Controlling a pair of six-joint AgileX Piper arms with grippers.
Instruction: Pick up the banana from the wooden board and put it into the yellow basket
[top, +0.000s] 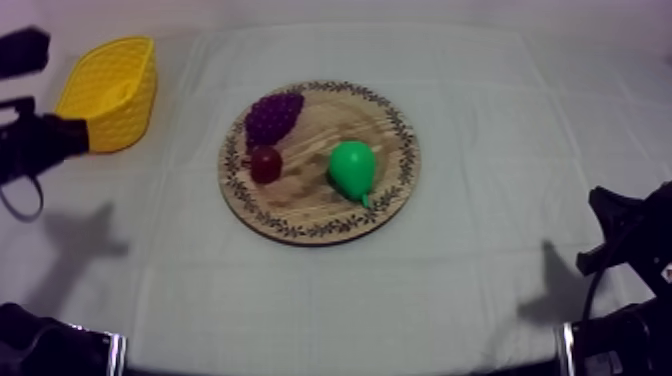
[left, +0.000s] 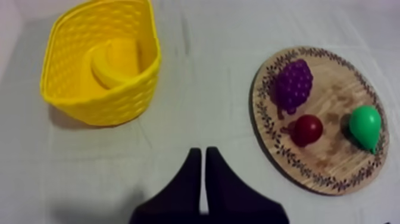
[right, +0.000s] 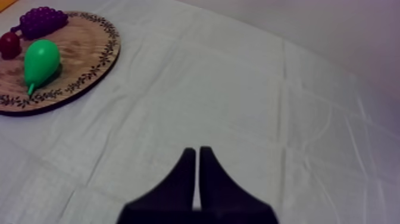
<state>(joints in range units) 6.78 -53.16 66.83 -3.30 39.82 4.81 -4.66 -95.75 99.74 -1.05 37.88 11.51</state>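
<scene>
top view: yellow basket (top: 122, 118) sits at the far left, wooden board (top: 308, 196) mid table with grapes (top: 273, 115), small red fruit (top: 265, 163) and pear (top: 352, 168) on it. left wrist: banana (left: 116, 62) lies inside the basket, left gripper (left: 204, 173) clenched on nothing. right wrist: right gripper (right: 197, 173) pinched together and empty too, well away from the board.

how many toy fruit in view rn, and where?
4. Grapes, small red fruit and pear on the wooden board; banana inside the yellow basket, whose wall could hide something small.
</scene>
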